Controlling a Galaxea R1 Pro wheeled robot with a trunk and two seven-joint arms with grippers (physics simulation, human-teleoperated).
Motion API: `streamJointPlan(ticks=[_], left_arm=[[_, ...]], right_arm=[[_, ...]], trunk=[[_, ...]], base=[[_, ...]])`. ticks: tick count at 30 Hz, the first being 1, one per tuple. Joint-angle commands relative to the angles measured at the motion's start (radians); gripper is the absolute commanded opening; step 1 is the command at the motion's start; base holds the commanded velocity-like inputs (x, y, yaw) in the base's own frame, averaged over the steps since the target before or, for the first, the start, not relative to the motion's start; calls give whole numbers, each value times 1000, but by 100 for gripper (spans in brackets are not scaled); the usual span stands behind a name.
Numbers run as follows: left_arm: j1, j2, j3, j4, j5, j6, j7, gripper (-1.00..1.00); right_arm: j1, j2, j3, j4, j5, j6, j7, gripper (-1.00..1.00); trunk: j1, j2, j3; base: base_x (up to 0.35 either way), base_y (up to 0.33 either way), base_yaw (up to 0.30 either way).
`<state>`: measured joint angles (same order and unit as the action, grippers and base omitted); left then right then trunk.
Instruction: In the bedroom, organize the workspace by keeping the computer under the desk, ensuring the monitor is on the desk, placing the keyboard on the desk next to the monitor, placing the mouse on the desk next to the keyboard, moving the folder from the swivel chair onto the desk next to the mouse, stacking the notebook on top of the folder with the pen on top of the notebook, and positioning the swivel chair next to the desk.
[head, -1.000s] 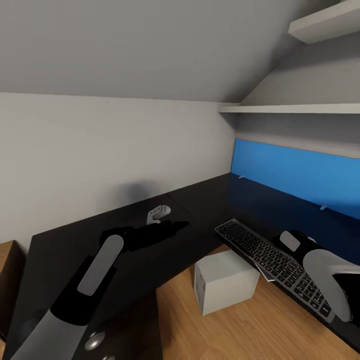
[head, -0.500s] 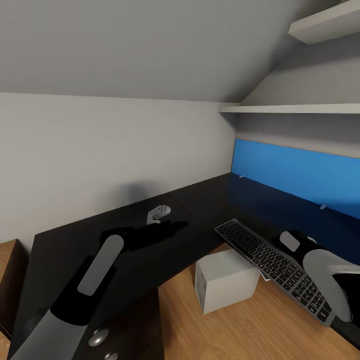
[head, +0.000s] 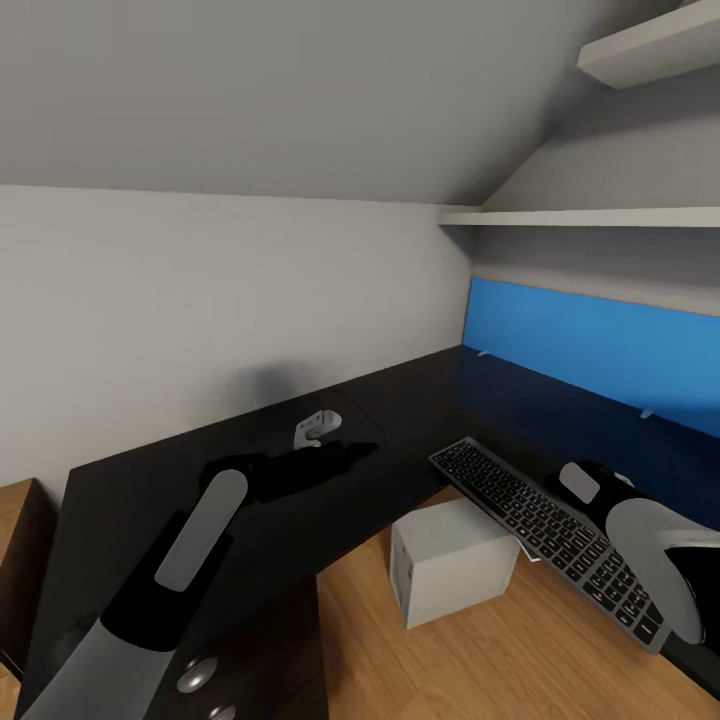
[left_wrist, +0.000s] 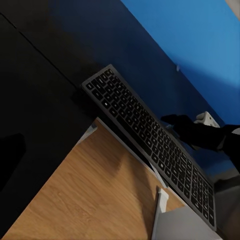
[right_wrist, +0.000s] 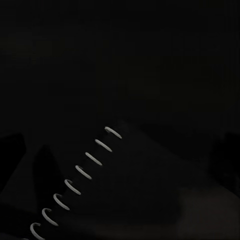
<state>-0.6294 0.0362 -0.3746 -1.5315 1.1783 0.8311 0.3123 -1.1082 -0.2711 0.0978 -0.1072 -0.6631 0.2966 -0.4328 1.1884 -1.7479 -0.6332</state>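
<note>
- The keyboard (head: 548, 522) lies slantwise on the black table (head: 250, 500), partly overhanging its inner edge, well short of the blue back panel (head: 600, 350).
- The computer (head: 450, 560) stands on the wood floor (head: 480, 660) in the table's corner, just beside the keyboard.
- The left gripper (head: 345, 455) hovers over the table; I cannot tell how wide its jaws are.
- The right gripper (head: 590, 480) sits low by the keyboard's far side, its jaws impossible to judge.
- The right wrist view shows a dark notebook's spiral binding (right_wrist: 80, 175).
</note>
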Motion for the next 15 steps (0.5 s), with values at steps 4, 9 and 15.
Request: streamJointPlan(ticks=[4,9,15], left_arm=[[-1,1,-1,1,11,0,11,100],[-1,0,-1,3,11,0,11,100],[-1,0,-1,4,11,0,11,100]], right_arm=[[1,0,-22,1,-29,9,-6,100],[1,0,-24,0,-29,9,-6,100],[1,-2,-28,-12,-29,9,-6,100]], trunk=[[0,0,-1],[0,0,-1],[0,0,-1]], base=[[0,0,0],[0,0,-26],[0,0,-130]])
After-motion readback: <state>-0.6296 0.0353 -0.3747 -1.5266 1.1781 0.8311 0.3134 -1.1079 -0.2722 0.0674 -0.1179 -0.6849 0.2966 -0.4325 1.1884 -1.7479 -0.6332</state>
